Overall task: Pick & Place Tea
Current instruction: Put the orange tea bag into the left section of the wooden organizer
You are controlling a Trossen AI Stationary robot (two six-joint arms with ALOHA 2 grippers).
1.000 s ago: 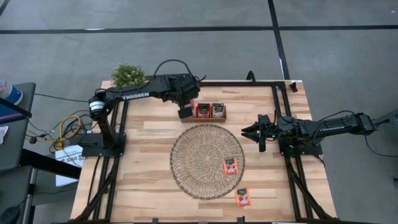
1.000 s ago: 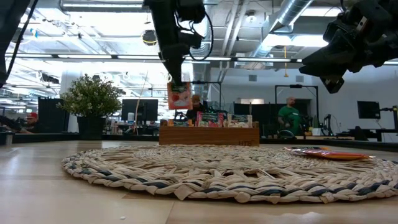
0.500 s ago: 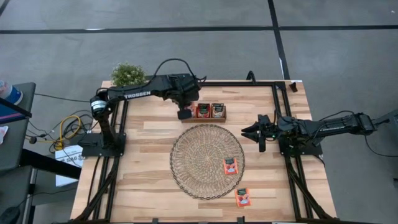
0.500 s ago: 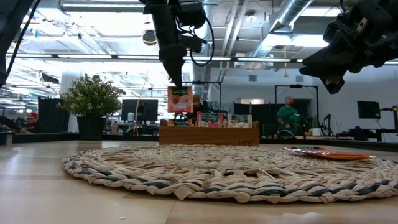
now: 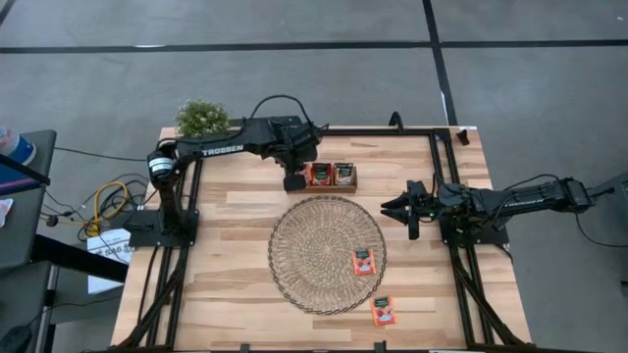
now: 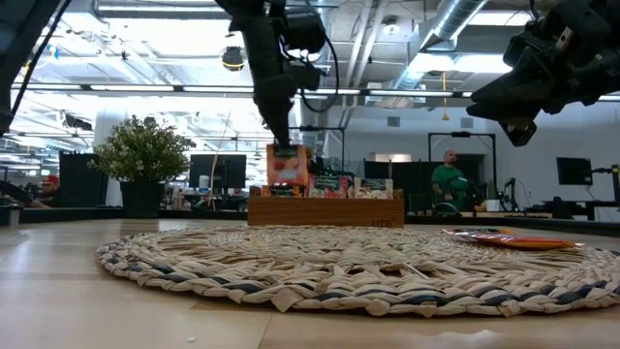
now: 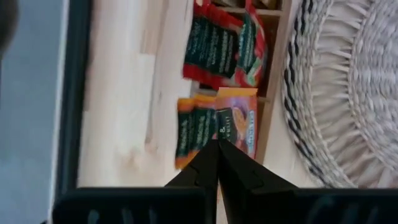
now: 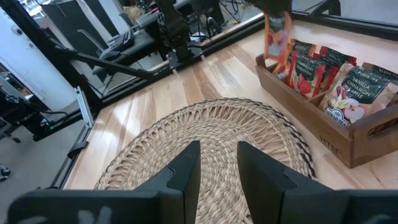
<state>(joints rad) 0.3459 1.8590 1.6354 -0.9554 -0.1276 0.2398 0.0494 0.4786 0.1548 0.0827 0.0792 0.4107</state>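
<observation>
My left gripper [image 5: 292,181] is over the left end of the small wooden tray [image 5: 332,185] at the table's far side, shut on one red-orange tea sachet [image 6: 288,165]. The sachet hangs just above the tray's left compartment [image 8: 269,62]. More sachets [image 8: 317,65] stand upright in the tray. One red-orange sachet [image 5: 363,261] lies flat on the round woven mat [image 5: 314,250], and another [image 5: 384,311] lies on the table near the mat's near right edge. My right gripper [image 5: 402,209] hovers open to the right of the mat, touching nothing. My left gripper pinches the sachet's top edge [image 6: 285,148] between its two fingers, coming from above and pointing down. The sachet hangs upright below the fingertips [image 7: 217,149], over the tray's left end. Whether its lower edge touches the tray, I cannot tell.
A potted plant [image 5: 202,118] stands at the far left corner of the table. Black frame rails [image 5: 446,186] run along the table's left, right and far sides. Bare wood shows to the left of the mat. People and desks show in the room beyond.
My left gripper has come down and shifted slightly right toward the tray, still shut on the sachet. The sachet has dropped from well above the tray to level with the tops of the sachets standing in it.
</observation>
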